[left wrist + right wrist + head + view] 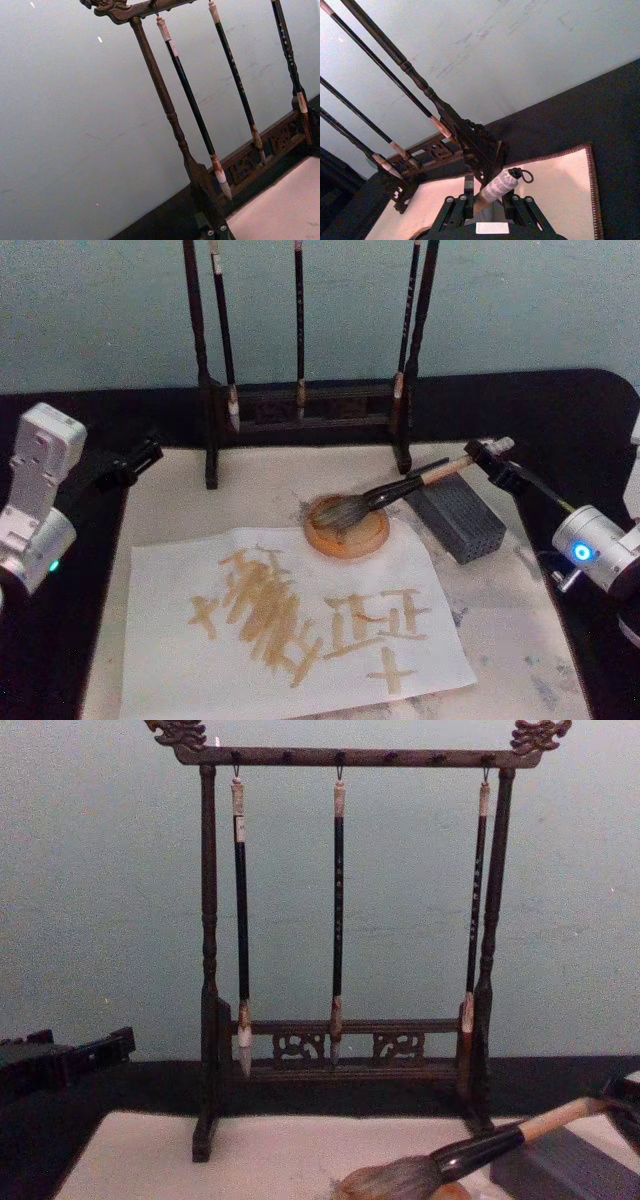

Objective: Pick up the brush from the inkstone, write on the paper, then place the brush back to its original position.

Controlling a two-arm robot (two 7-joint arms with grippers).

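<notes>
You have one large brush (405,487) to count, and three thin brushes (338,920), the thin ones on one wooden rack (350,757). There is one sheet of paper (170,580), one round inkstone (350,546), one grey block (462,523) and one pale mat (260,480). Your grippers number two: one left gripper (140,458), one right gripper (492,456)

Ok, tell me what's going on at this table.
The robot is doing calligraphy. The paper already carries tan strokes. The brush lies with its bristles on the round inkstone, its handle slanting up to the right gripper, which is at the handle's end. The left gripper hangs idle at the mat's left edge, away from the brush.
</notes>
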